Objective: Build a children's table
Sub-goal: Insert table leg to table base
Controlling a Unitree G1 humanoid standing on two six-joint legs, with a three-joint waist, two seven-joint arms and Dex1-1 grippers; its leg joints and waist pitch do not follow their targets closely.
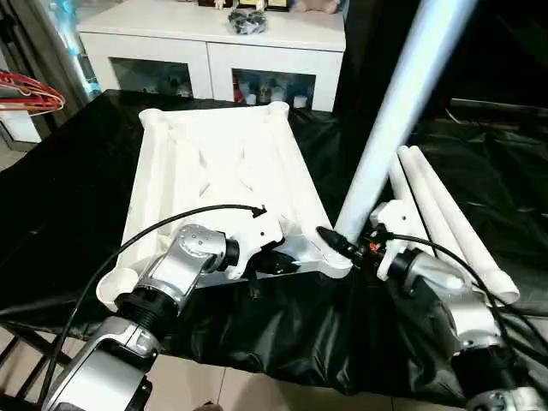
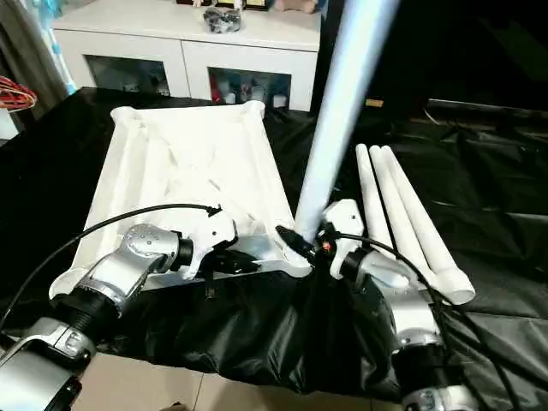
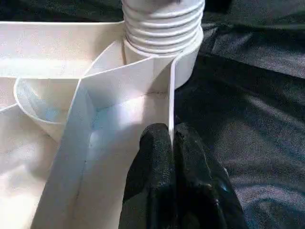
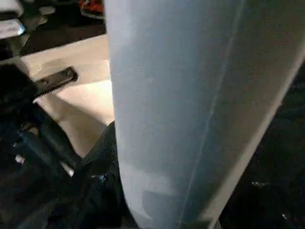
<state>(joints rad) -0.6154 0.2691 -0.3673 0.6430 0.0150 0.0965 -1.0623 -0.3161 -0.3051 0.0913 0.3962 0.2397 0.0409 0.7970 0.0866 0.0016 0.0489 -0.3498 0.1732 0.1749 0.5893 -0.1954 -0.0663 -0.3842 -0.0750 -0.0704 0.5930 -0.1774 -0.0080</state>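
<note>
The children's table top [image 1: 223,163] lies upside down on a black cloth, ribbed underside up. One white leg [image 1: 402,103] stands upright in its near right corner socket [image 3: 186,62], its threaded end [image 3: 162,24] seated there. My right gripper [image 1: 347,244] is shut on this leg just above the socket; the leg [image 4: 190,105] is close in the right wrist view. My left gripper [image 1: 272,261] is shut on the top's thin near rim [image 3: 170,95] beside that corner, the fingertips [image 3: 155,138] pinching the wall. Three more legs [image 1: 437,214] lie side by side to the right.
A white cabinet [image 1: 214,43] with glass-fronted compartments stands behind the work surface. A red wire object [image 1: 26,90] sits at the far left. The black cloth [image 1: 68,188] hangs over the near edge, with tiled floor [image 1: 223,385] below.
</note>
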